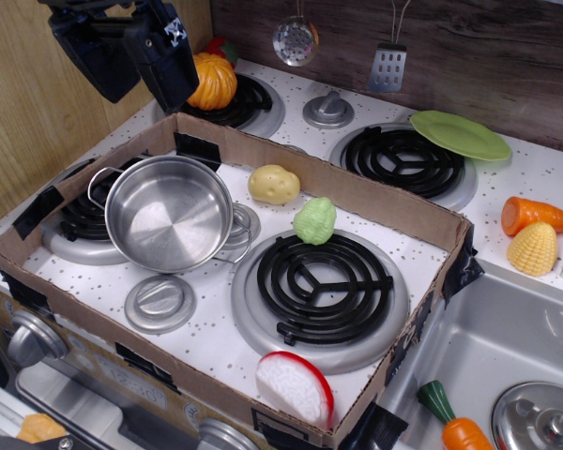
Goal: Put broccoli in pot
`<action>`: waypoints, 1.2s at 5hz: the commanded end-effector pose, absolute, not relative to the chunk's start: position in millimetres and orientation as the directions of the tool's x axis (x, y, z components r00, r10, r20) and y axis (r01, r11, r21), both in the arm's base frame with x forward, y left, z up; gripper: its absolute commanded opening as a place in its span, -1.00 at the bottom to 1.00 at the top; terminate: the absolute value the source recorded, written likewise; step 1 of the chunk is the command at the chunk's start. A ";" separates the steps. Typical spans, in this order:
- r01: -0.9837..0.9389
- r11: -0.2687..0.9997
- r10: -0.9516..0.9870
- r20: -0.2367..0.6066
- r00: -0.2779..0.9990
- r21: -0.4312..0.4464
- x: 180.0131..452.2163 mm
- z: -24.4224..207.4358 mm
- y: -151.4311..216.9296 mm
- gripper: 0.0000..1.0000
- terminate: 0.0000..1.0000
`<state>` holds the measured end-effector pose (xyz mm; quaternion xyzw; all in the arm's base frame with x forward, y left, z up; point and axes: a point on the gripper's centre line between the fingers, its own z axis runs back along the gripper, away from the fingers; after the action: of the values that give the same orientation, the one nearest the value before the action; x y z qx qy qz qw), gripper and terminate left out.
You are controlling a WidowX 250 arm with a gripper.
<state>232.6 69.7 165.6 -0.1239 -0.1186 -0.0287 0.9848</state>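
The broccoli [315,220], a small pale-green lumpy toy, sits on the far rim of the front right burner [321,284]. The pot [168,212], shiny steel with wire loop handles, stands empty on the left of the stove, inside the cardboard frame. My gripper [134,49] hangs high at the top left, above and behind the pot, well away from the broccoli. Its black fingers are spread apart and hold nothing.
A yellowish potato [274,184] lies between pot and broccoli. A cardboard wall [357,192] rings the work area. A red-and-white toy [295,387] lies at the front. A pumpkin [212,81], green plate [460,135], carrot [536,215], corn [533,248] and a sink [507,337] with a lid [540,424] lie outside.
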 end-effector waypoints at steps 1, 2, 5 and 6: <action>0.086 0.968 -0.027 0.241 0.970 -0.237 232.6 165.6 69.7 1.00 -1.00; 0.134 0.980 -0.105 0.195 0.975 -0.146 250.4 164.5 65.8 1.00 -1.00; 0.184 0.982 -0.174 0.175 0.969 -0.039 288.2 150.4 43.5 1.00 -1.00; 0.199 0.980 -0.195 0.121 0.973 -0.017 296.0 141.8 33.7 1.00 -1.00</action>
<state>291.5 28.8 127.5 -0.0237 -0.0336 -0.1032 0.9938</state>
